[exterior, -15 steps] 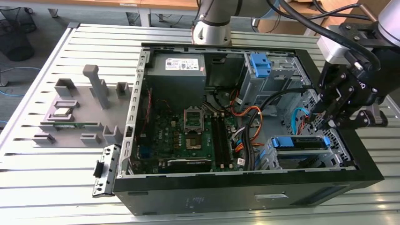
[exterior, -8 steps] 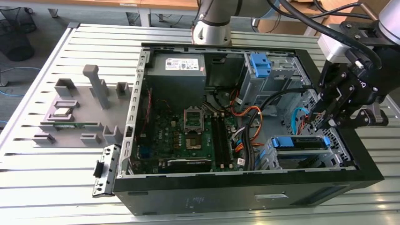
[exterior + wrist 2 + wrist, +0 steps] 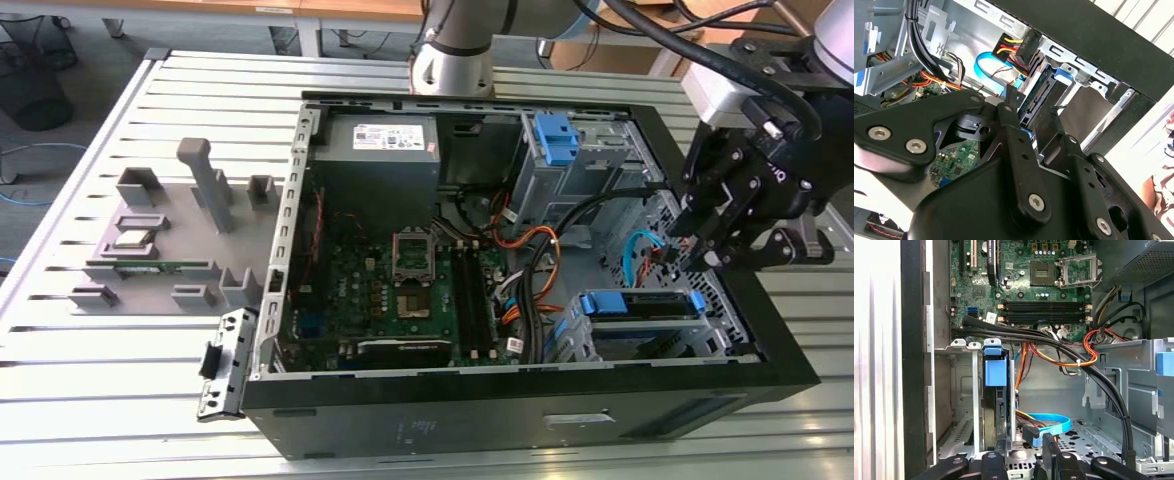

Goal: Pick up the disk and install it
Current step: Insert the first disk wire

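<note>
The disk [image 3: 645, 304], clipped in its blue plastic bracket, sits in the metal drive cage at the near right corner of the open computer case [image 3: 534, 395]. In the first wrist view the disk [image 3: 996, 405] stands on edge in the cage slot, its blue tab uppermost. My gripper [image 3: 710, 250] hangs just above and to the exterior view's right of that cage. Its black fingers [image 3: 1002, 447] are spread apart with nothing between them; my gripper [image 3: 1024, 449] is open. The disk's dark edge [image 3: 1030, 102] lies just beyond the fingertips in the second wrist view.
A lone blue bracket [image 3: 553, 138] sits in the far drive cage. The grey power supply [image 3: 378, 150], the motherboard [image 3: 400, 290] and bundles of black, orange and blue cables [image 3: 541, 250] fill the case. Grey printed fixtures [image 3: 167, 225] stand on the slatted table at the exterior view's left.
</note>
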`<state>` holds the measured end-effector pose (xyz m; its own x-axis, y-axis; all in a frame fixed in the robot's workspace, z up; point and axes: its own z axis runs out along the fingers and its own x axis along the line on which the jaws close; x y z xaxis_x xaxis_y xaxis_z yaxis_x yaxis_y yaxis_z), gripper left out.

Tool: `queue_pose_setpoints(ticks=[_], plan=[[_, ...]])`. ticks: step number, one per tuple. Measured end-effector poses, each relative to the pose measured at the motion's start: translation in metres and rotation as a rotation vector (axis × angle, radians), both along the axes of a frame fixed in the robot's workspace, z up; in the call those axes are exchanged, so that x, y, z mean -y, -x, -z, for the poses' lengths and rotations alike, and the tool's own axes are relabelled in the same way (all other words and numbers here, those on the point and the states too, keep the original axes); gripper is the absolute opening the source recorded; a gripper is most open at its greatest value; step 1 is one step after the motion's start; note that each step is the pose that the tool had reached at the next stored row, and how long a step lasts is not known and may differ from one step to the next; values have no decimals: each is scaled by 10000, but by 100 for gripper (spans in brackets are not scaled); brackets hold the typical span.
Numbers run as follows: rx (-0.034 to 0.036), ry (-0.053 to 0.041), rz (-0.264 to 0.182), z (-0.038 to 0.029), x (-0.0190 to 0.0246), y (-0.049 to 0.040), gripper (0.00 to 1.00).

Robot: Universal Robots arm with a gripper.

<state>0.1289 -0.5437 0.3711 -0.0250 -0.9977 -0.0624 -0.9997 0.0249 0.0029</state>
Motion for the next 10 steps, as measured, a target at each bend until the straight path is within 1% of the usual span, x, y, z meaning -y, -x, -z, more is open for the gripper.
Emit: queue_pose_setpoints(ticks=[3,6,10], plan=[[-29,46,-5,28,-13,-7,42],[-94,74,-16,61,-23,-9,42],[-149,142,-27,88,-42,-9,42]])
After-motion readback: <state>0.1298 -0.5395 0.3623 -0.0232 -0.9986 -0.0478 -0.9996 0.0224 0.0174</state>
